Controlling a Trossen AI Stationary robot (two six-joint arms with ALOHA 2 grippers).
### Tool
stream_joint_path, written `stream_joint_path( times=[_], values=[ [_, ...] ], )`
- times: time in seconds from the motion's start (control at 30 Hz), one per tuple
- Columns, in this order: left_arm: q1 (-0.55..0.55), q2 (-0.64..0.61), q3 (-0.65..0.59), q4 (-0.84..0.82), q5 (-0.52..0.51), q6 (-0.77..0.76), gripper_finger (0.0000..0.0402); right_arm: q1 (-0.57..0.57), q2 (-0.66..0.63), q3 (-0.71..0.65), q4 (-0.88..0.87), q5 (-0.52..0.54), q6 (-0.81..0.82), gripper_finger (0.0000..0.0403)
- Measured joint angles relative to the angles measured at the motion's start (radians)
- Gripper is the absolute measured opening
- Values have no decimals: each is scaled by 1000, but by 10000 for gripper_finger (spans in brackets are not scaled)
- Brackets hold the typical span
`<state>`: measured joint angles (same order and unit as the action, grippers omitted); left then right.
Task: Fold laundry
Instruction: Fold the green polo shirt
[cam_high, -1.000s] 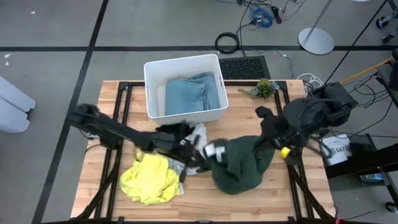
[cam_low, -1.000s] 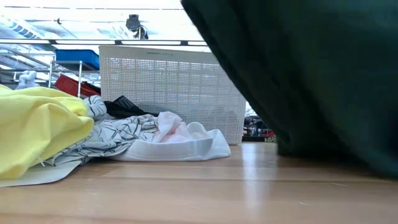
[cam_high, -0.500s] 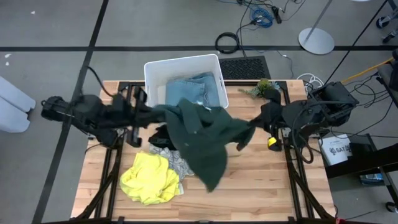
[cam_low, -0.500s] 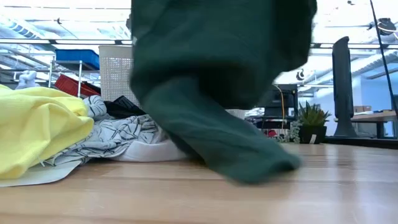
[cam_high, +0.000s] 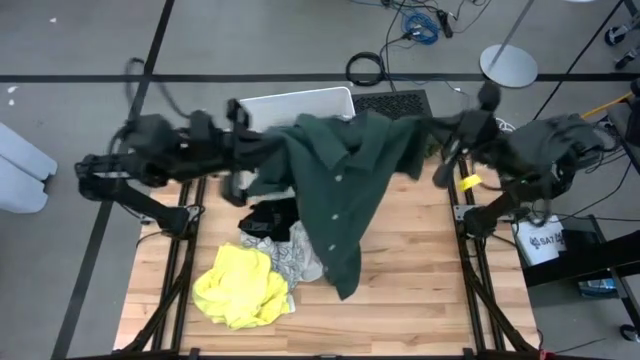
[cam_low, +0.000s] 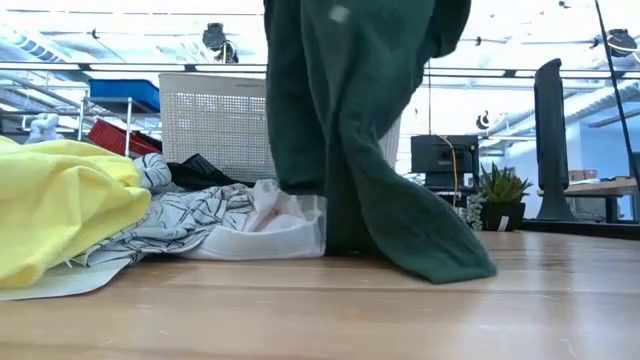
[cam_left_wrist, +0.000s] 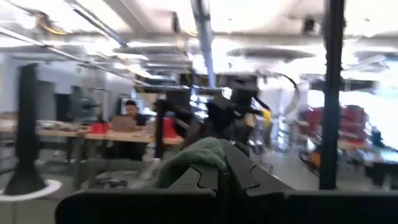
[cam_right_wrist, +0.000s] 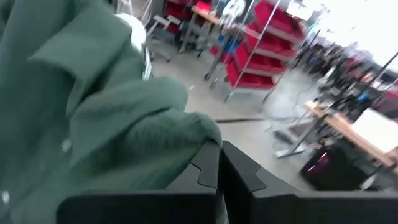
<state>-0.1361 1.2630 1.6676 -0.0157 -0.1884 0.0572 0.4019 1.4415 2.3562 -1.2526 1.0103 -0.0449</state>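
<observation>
A dark green shirt (cam_high: 340, 175) hangs spread between my two grippers, high above the table's far half. My left gripper (cam_high: 258, 150) is shut on its left end and my right gripper (cam_high: 428, 128) on its right end. A yellow garment (cam_high: 240, 285) lies at the near left. A white garment with grey pattern (cam_high: 297, 258) and a black one (cam_high: 268, 215) lie beside it. The white bin (cam_high: 290, 100) stands at the far edge, and the shirt hides the inside of it. No light blue garment shows. My left gripper pinches a bunched fold of the shirt's left upper edge (cam_left_wrist: 198, 155) between its two shut fingers, level, from the table's left. The cloth runs off toward the other arm. My right gripper pinches a bunched fold of the shirt's right upper edge (cam_right_wrist: 177, 134) between its two shut fingers, level, from the table's right. The shirt hangs below both grippers, and its lower end (cam_low: 430, 262) lies on the table.
A small potted plant (cam_low: 498, 195) stands at the table's far right. Bare wood (cam_high: 420, 270) shows on the table's near right part. Cables and a lamp base lie on the floor beyond the far edge.
Both grippers have gone up and toward the far edge, moving apart, each still shut on the shirt. The green shirt has been lifted from a heap on the table and spread out. It now hangs lengthwise, with only its lower end on the wood.
</observation>
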Motion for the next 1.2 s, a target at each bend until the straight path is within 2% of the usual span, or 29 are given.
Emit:
stream_joint_path(
  times=[0.17,0.37,0.43,0.53,0.67,0.93,1.1,1.2],
  values=[
    [96,164,279,-153,97,-1,0,0,-71,0,149,67,-216,0],
    [204,345,602,-271,240,-60,0,0,-116,1,523,70,-592,0],
    [235,397,680,-294,292,-81,0,1,-120,1,620,66,-678,0],
    [277,395,666,-241,388,-147,0,22,-125,1,636,71,-708,0],
    [301,381,668,-352,511,-183,0,91,-126,1,491,72,-540,0],
    [239,381,666,-639,563,-121,0,217,-112,-1,-31,34,46,0],
    [166,383,666,-815,520,-96,0,266,-83,0,-307,-128,390,0],
    [102,383,666,-870,471,-96,0,295,-61,-23,-305,-286,471,0]
  ],
)
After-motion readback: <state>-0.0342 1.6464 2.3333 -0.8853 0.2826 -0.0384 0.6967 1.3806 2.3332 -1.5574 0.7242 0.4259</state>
